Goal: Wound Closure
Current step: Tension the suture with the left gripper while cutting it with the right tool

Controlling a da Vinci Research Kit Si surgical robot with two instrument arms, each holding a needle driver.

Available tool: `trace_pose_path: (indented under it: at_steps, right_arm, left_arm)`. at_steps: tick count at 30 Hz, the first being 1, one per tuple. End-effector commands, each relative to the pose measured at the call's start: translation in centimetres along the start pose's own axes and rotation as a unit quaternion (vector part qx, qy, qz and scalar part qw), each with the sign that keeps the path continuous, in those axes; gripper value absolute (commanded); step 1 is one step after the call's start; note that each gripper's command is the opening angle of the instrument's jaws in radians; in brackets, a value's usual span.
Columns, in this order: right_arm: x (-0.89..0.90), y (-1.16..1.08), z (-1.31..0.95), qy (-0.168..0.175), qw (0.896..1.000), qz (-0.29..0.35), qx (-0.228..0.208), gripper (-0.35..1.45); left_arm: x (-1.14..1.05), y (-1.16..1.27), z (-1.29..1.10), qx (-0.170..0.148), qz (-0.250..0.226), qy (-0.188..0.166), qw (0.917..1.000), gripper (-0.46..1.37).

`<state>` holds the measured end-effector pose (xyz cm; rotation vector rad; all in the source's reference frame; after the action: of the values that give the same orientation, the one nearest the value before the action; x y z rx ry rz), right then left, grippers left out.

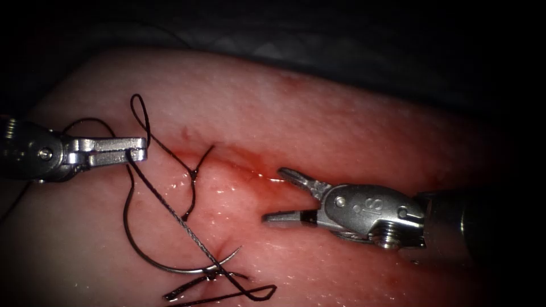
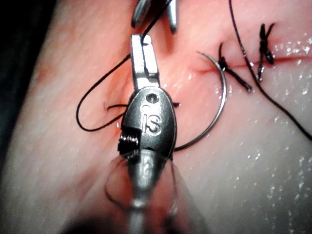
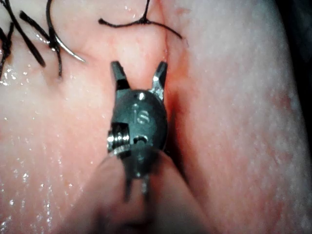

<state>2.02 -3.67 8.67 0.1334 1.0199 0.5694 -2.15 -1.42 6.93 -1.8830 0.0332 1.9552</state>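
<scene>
**Left tool holds the thread; needle lies in the tissue**

On the left side of the cut, the left tool has its jaws closed on the thread, gripping it right at the tips; from there the dark strand runs down across the tissue toward the needle. The needle lies low on the tissue as a wide curve, free of both tools. Its pointed end stands clear of the surface near a small dark knot, while the middle of the curve rests against the tissue; whether part of it sits under the surface, I cannot tell. Another knot with short cut ends sits on the cut, where red fluid glistens. The right tool hangs just right of that knot with its fingers spread wide apart, holding nothing. In the right wrist view the same spread fingers sit just left of the cut line.
</scene>
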Motion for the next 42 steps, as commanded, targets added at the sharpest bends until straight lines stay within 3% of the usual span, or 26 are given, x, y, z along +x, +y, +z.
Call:
trace_pose_path:
  at_steps: [1,18,42]
  right_arm:
    - [0.00,-0.01,0.03,0.000,1.000,0.001,-0.001,1.05]
    - [0.16,-0.05,0.38,-0.003,1.000,0.005,-0.017,1.14]
    - [0.29,-0.06,0.71,0.009,0.999,0.031,-0.028,1.13]
  left_arm:
    - [0.03,-0.03,0.00,-0.004,0.002,0.001,1.0000,-0.35]
    - [0.54,-0.61,0.08,-0.005,0.011,0.013,0.9998,-0.35]
    - [0.74,-0.77,0.07,-0.001,0.011,0.021,0.9997,-0.35]
